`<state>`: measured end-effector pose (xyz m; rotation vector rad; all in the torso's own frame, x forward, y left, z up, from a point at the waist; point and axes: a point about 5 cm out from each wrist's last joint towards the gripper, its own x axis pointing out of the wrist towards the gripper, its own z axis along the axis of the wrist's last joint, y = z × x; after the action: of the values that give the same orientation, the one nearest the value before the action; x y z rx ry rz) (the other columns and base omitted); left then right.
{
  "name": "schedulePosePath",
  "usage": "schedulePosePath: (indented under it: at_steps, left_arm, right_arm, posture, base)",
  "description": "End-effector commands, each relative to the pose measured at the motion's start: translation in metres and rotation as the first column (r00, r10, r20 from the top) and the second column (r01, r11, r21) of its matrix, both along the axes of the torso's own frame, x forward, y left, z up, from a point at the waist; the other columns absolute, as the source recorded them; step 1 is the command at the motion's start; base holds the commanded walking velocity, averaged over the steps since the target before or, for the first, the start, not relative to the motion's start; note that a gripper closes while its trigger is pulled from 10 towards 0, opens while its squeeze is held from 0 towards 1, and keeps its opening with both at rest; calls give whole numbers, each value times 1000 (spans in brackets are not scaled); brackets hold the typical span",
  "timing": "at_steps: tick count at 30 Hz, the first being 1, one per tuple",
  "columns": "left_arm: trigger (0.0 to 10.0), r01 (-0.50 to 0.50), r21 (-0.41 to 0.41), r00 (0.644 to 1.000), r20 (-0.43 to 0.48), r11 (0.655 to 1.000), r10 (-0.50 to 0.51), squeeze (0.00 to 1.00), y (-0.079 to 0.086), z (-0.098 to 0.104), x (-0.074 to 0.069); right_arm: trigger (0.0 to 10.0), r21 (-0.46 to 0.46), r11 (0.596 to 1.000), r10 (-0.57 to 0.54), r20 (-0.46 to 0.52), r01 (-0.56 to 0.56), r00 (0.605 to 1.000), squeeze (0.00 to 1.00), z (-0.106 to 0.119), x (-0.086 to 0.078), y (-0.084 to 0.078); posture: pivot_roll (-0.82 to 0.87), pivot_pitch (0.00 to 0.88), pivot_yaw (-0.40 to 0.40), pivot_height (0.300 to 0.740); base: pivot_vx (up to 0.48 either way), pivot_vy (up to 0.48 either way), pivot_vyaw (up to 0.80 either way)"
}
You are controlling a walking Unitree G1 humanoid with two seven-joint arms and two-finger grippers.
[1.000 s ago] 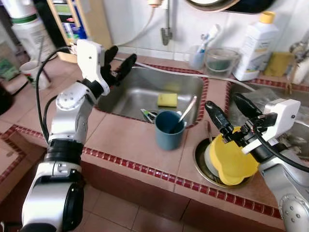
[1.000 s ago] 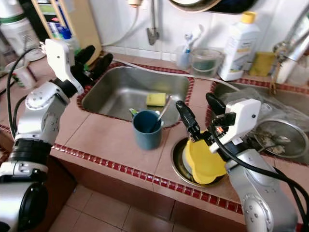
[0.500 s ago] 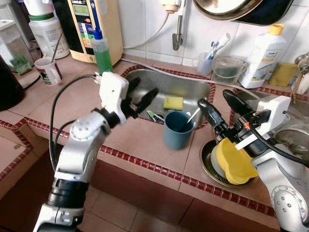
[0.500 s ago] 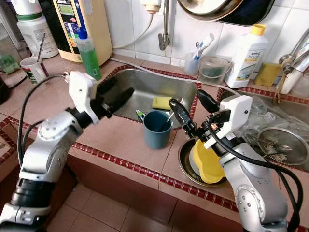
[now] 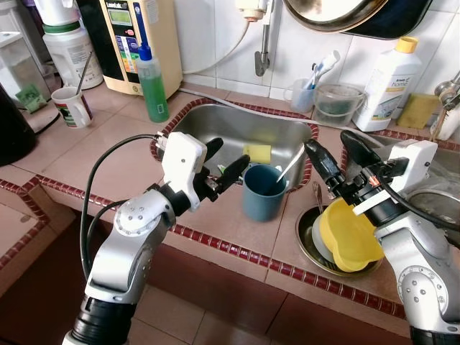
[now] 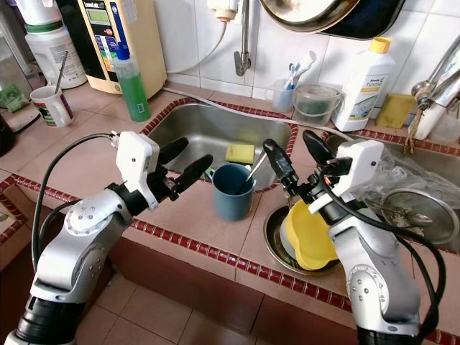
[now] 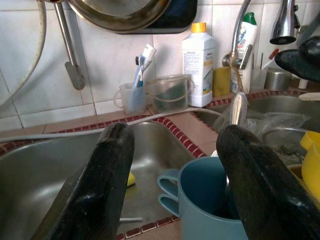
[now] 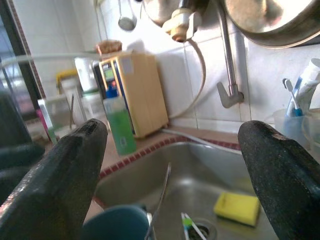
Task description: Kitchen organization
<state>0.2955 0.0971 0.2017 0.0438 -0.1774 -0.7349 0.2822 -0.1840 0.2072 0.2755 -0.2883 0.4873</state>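
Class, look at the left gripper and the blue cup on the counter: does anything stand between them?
Nothing visible does. The left gripper is open beside the blue cup, with only air between them. A spoon stands inside the cup.

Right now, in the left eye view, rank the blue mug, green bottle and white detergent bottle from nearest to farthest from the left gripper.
1. Blue mug: on the counter just ahead of the open left gripper.
2. Green bottle: on the counter by the sink's far left corner.
3. White detergent bottle: against the back wall, far right.
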Motion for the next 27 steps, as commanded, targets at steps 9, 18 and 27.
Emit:
schedulePosePath:
  at_steps: [9, 18, 27]
  left_arm:
    - [10000, 39, 0, 999, 12, 999, -39, 0, 1, 10, -4]
    - [10000, 55, -26, 998, 12, 998, -54, 0, -2, 16, -9]
    - [10000, 43, -50, 999, 9, 998, -43, 0, -3, 18, -11]
  right_arm:
    - [10000, 192, 979, 66, -12, -63, 998, 0, 3, 12, 0]
    - [10000, 200, 979, 57, -122, -31, 991, 0, -8, 32, -3]
    - [10000, 126, 990, 84, -193, -60, 978, 0, -1, 41, -5]
  posture:
    - [-45, 9, 35, 740]
    - [-30, 12, 17, 740]
    - [-25, 15, 2, 740]
  base:
    - [0, 0, 0]
    - [0, 0, 0]
    - [0, 0, 0]
